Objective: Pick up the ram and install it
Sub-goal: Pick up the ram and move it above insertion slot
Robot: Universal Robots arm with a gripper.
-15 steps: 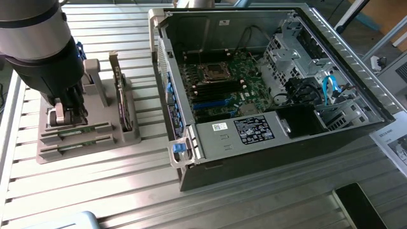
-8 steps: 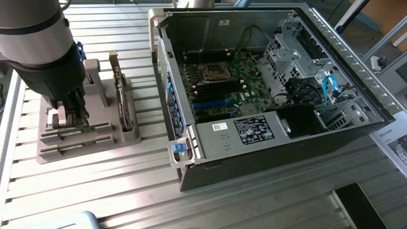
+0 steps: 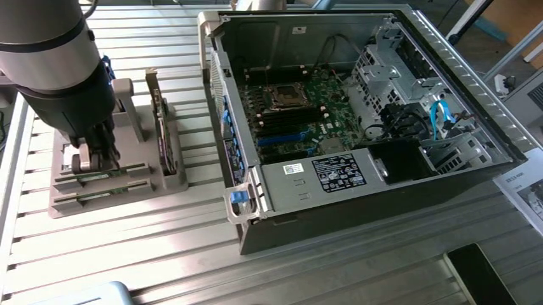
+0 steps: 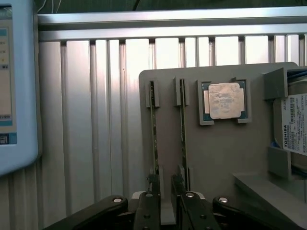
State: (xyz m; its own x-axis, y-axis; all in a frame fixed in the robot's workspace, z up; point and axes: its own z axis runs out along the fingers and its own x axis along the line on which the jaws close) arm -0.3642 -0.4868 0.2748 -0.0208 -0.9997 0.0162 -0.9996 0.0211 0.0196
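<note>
1. Handling. The ram (image 4: 154, 139) is a long, narrow, thin green circuit-board stick with small dark chips. I judge it light and stiff but brittle, and liable to crack if twisted. The bare board edges near one end look like the safest place to grip, with light pressure and off the chips.

2. Location. The ram stands on edge in a slot of the grey plastic holder tray (image 4: 220, 158). The second ram (image 4: 183, 139) is just beside it. In the exterior view, the tray lies at 9 o'clock of the open black-and-silver computer case (image 3: 475, 76).

3. Pose. My grey-and-black arm (image 3: 51, 57) stands upright over the tray, wrist pointing straight down. My gripper (image 4: 165, 184) is low at the sticks' near ends.

4. Fingers. My black fingers (image 4: 152, 184) stand apart, with a grey tray rib in the gap. They are clamped on nothing that I can make out. I cannot tell which stick they address.
</note>
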